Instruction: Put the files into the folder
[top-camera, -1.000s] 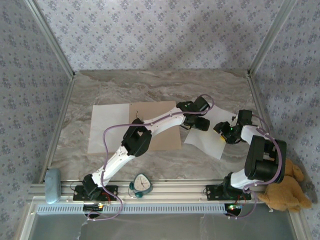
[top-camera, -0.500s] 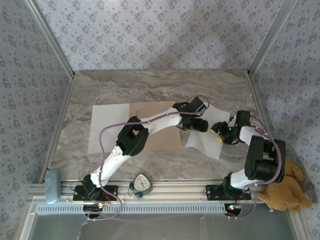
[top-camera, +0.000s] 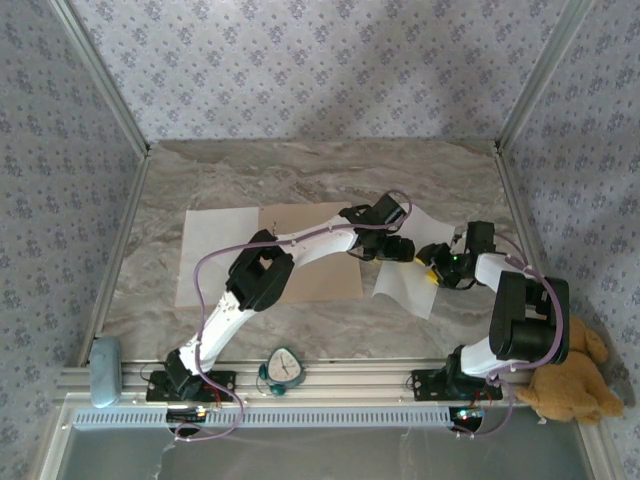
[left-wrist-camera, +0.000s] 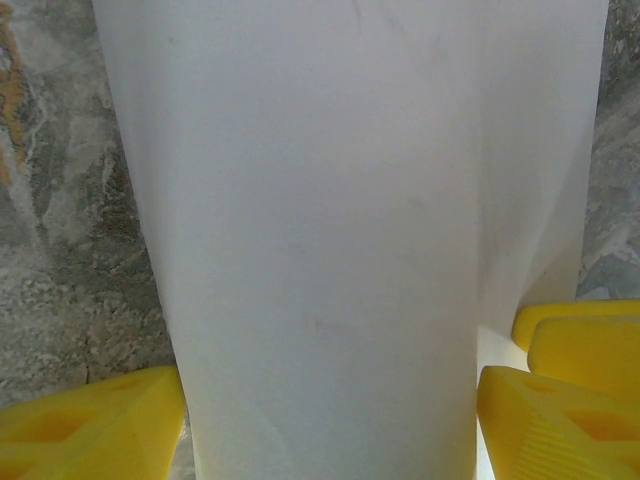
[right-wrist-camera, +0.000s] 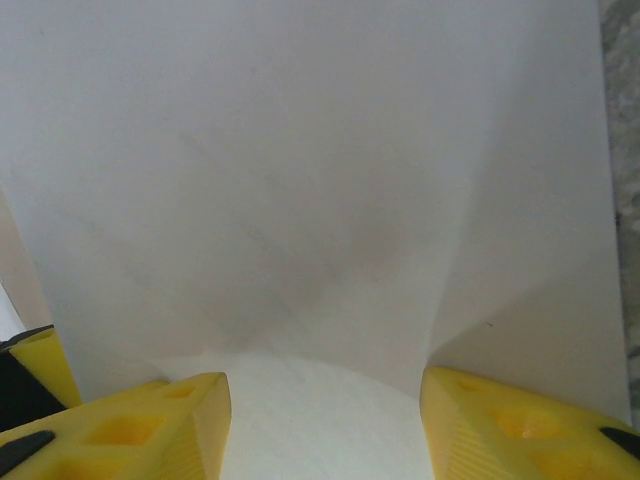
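Wrist views show both jaws set wide, straddling one buckled white sheet (left-wrist-camera: 320, 240) raised off the desk (top-camera: 300, 180).

A staged robot test cell, not a lived-in room. Marble-patterned tabletop (top-camera: 320, 180) boxed in by floral wallpaper panels (top-camera: 300, 60) on bare aluminium framing (top-camera: 95, 70). Two arm bases bolted to an extrusion rail (top-camera: 330, 378) at the near edge, a teddy bear (top-camera: 570, 385) slumped beside it.
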